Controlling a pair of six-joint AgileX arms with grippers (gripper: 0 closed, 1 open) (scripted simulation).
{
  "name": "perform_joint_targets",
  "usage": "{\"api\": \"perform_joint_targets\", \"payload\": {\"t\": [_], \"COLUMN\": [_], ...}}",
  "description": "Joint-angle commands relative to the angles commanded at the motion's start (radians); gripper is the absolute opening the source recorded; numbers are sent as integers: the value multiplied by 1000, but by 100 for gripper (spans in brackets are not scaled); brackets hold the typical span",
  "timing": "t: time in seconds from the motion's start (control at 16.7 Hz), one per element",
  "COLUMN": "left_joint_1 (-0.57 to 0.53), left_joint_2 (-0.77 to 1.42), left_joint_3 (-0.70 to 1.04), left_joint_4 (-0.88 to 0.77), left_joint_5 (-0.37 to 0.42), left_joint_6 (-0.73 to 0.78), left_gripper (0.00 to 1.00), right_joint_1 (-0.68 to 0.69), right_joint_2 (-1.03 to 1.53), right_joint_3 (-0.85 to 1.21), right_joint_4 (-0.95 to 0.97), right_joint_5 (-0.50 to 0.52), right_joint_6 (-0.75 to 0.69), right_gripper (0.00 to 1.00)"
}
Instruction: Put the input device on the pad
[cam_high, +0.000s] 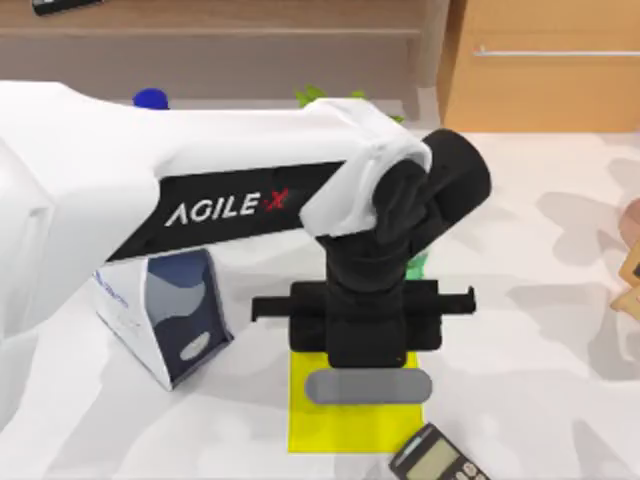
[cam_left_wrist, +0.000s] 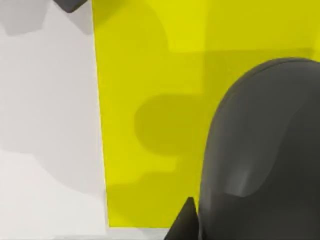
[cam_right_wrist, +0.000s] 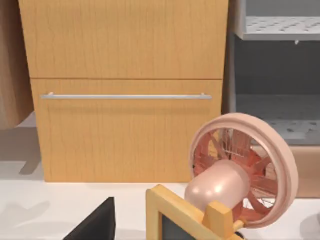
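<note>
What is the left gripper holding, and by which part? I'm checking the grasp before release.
The left gripper hangs over the pad with the input device at it; the fingers' contact is hidden, so the hold cannot be told.

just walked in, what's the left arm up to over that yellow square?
The left arm reaches over the table, its left gripper directly above the pad. In the left wrist view the input device sits close against the camera with the pad beneath it, so it looks carried or just being set down. A calculator lies at the pad's corner and a tissue box to its left.
</note>
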Motion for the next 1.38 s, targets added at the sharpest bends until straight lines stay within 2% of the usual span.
{"api": "perform_joint_targets", "payload": {"t": [0.6,1.38], "left_joint_1": [-5,-5], "left_joint_2": [35,35], "left_joint_3": [-31,-31], "left_joint_4": [29,29], "left_joint_5": [-5,-5], "left_joint_6": [8,8], "left_gripper": [0,98], "right_joint_1": [0,0], "right_joint_2": [0,0], "right_joint_3": [0,0], "right_joint_4": [0,0], "right_joint_5": [0,0], "right_joint_6": [0,0], "right_gripper": [100,100]}}
